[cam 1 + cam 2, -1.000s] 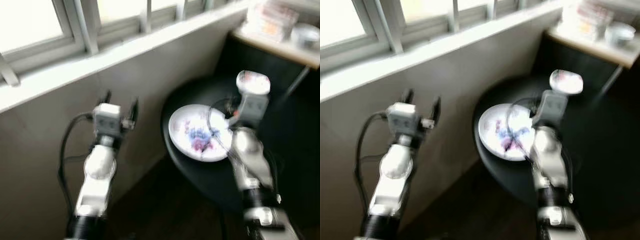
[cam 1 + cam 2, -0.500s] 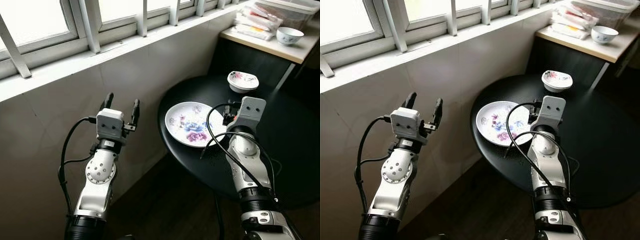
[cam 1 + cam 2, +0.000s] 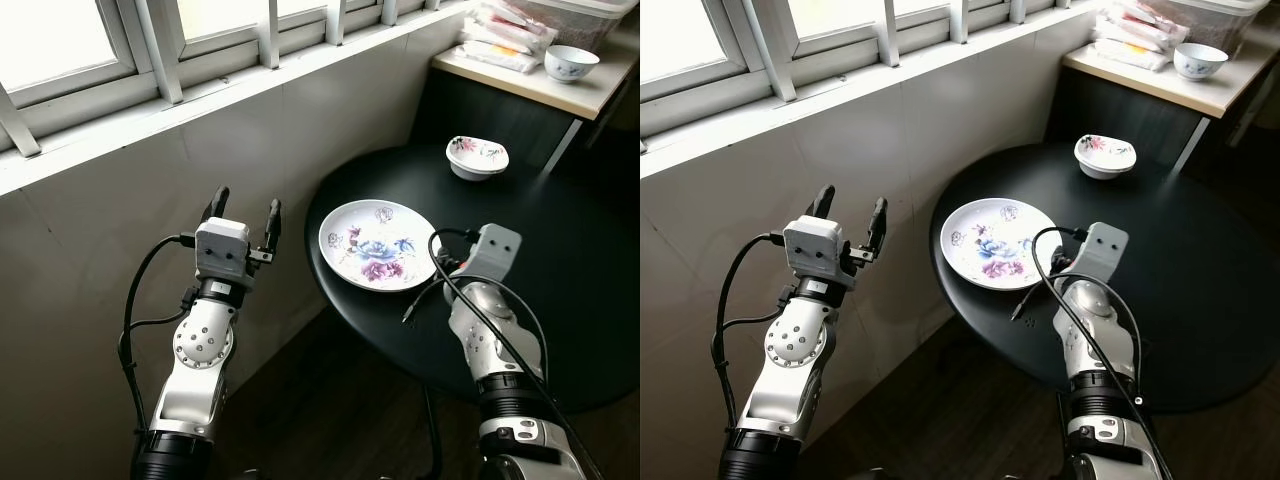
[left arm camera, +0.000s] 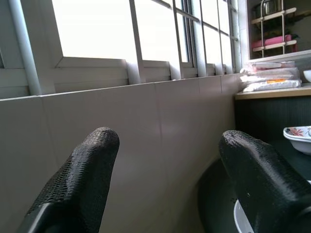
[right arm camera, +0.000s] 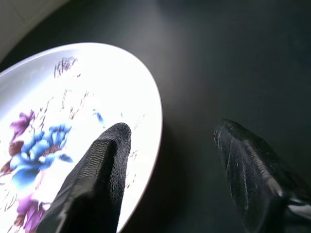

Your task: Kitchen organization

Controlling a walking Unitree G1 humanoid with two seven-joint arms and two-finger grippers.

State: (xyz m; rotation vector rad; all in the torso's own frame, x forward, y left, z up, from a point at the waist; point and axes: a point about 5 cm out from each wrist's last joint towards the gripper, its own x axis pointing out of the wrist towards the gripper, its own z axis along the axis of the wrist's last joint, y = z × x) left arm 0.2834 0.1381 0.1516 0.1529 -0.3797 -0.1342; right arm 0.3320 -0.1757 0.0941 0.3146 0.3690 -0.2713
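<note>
1. Right tool hangs low over the near rim of the white floral ceramic plate, fingers spread, one over the plate, one over the round black tabletop.
2. Risk: the shallow rim slips the pinch, skidding the plate toward the table edge.
3. Left tool, spread too, idles by the tiled wall.
4. Small floral bowl sits well behind.

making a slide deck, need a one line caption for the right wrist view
Open right gripper straddling the rim of the floral plate on the black round table.
</note>
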